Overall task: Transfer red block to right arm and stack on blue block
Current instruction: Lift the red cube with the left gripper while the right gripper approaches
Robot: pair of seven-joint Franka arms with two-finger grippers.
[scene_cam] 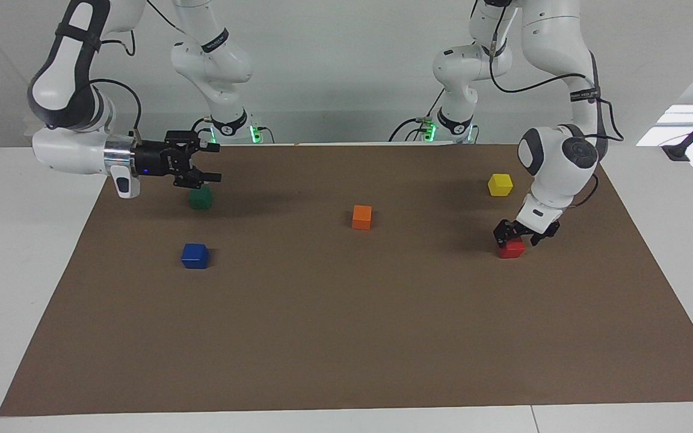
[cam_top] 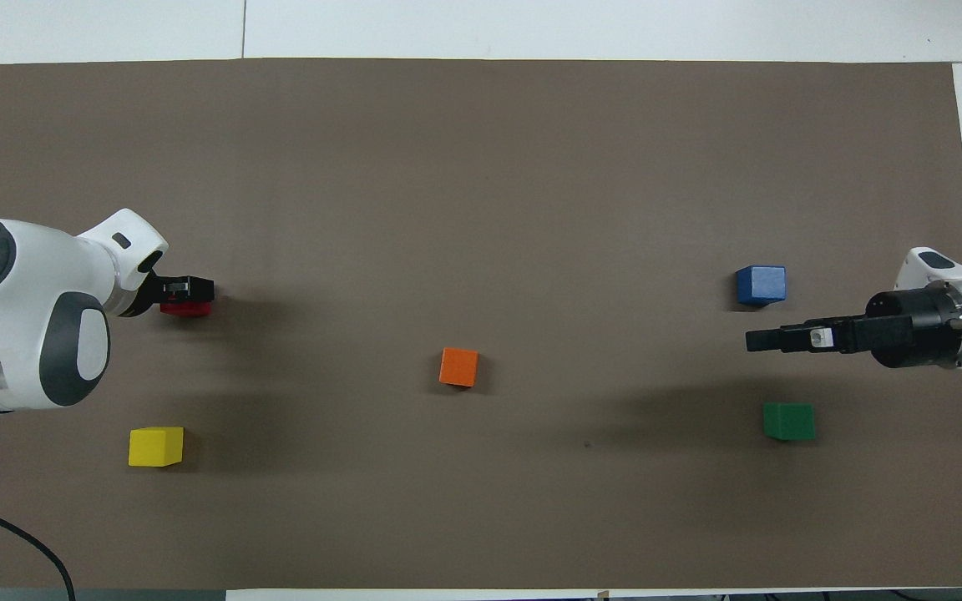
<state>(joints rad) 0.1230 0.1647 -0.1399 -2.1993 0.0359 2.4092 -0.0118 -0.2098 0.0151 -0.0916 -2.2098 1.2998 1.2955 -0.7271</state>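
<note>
Facing view, read from its 9 o'clock edge toward 3 o'clock.

Right gripper [scene_cam: 207, 162] is held level in the air between the blue and green cubes; its fingers are seen spread, nothing between them. This arm is judged to be moving.

Blue block [scene_cam: 195, 255] is found on the brown mat [scene_cam: 346, 337] at 6 o'clock of the green cube, farther from the robots, untouched.

Orange cube [scene_cam: 361, 217] is noted mid-mat; yellow cube [scene_cam: 500, 184] toward the left arm's end.

Left gripper [scene_cam: 524, 238] is lowered onto the red block [scene_cam: 511, 248], at 6 o'clock of the yellow cube. Fingers straddle it; they are not yet clenched.

Handling, judged: the red block is taken as light, rigid, smooth-faced, possibly slippery. Two flat parallel faces are best pinched low, so the upper half is left free for the handover.
</note>
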